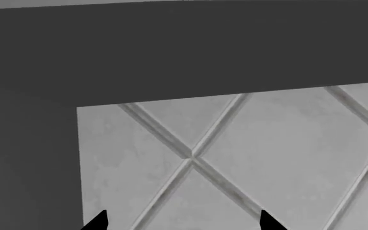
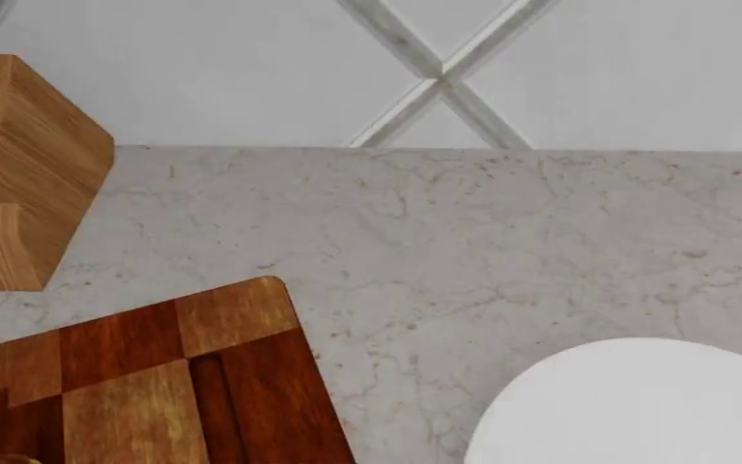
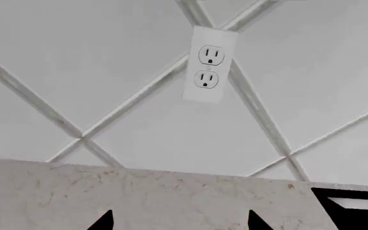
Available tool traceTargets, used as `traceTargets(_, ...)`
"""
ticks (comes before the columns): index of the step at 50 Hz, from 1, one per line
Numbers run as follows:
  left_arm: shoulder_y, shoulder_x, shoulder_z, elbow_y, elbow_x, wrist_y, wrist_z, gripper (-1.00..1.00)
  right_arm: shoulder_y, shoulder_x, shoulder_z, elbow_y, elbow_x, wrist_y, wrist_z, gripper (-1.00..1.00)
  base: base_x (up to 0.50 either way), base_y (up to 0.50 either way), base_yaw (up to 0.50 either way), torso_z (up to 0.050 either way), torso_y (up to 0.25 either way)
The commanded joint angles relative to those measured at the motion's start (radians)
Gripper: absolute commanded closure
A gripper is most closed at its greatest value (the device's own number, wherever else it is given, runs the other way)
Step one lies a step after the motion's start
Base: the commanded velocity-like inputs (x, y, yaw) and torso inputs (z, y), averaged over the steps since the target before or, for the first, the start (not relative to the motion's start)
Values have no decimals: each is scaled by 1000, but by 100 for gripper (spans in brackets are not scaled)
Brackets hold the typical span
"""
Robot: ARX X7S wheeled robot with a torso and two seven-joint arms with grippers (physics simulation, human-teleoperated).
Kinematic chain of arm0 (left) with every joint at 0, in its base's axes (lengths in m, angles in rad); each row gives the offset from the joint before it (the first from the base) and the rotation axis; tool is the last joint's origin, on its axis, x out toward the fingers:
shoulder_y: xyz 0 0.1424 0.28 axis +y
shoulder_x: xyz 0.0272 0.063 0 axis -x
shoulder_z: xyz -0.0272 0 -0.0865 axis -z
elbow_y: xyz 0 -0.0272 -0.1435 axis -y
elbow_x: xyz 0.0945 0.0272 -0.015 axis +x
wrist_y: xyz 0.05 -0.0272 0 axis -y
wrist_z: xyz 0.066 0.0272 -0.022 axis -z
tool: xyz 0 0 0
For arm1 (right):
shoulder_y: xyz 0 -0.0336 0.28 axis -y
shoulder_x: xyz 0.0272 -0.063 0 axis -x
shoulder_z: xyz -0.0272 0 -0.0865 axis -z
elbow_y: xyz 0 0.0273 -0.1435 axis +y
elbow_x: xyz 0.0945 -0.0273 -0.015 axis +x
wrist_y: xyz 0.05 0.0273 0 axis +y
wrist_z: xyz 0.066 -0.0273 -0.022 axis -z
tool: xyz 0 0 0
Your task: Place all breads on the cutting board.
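Note:
The cutting board [image 2: 152, 387], made of reddish-brown and tan strips, lies on the marble counter at the lower left of the head view. A tan sliver shows at the bottom edge of that view on the board, too small to identify. No breads show clearly in any view. My left gripper [image 1: 184, 221] is open, with only its two dark fingertips showing, facing a diamond-tiled wall. My right gripper [image 3: 178, 220] is also open with nothing between its fingers, above the counter's back part. Neither gripper appears in the head view.
A thick pale-wood block [image 2: 16, 174] stands at the counter's left, behind the board. A white plate [image 2: 642, 406] sits at the lower right. A wall outlet [image 3: 210, 64] is on the tiled backsplash. A dark cabinet [image 1: 171, 48] hangs above the left gripper's wall. A black object [image 3: 353, 199] sits beside the counter.

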Motion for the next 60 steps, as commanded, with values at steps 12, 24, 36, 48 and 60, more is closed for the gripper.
traceTargets(12, 11, 49, 4, -15, 66, -4, 62, -100, -38, 187, 15, 100, -146, 31, -8, -100, 0, 0, 0, 0, 0)
traceTargets(24, 13, 60, 17, -19, 80, -1, 69, -100, -70, 255, -3, 152, -146, 23, 83, -100, 0, 0, 0, 0, 0)
traceTargets(36, -10, 73, 44, -17, 81, -12, 55, -100, -8, 266, -8, 250, -262, 71, 18, -100, 0, 0, 0, 0, 0)
traceTargets(48, -49, 139, 108, -59, 163, -13, 84, -100, 107, 226, -36, 370, -469, 145, -116, -100, 0, 0, 0, 0, 0)
traceTargets(60, -45, 151, 130, -64, 189, -12, 83, -100, 33, 277, -61, 432, -503, 61, -160, -100, 0, 0, 0, 0, 0)
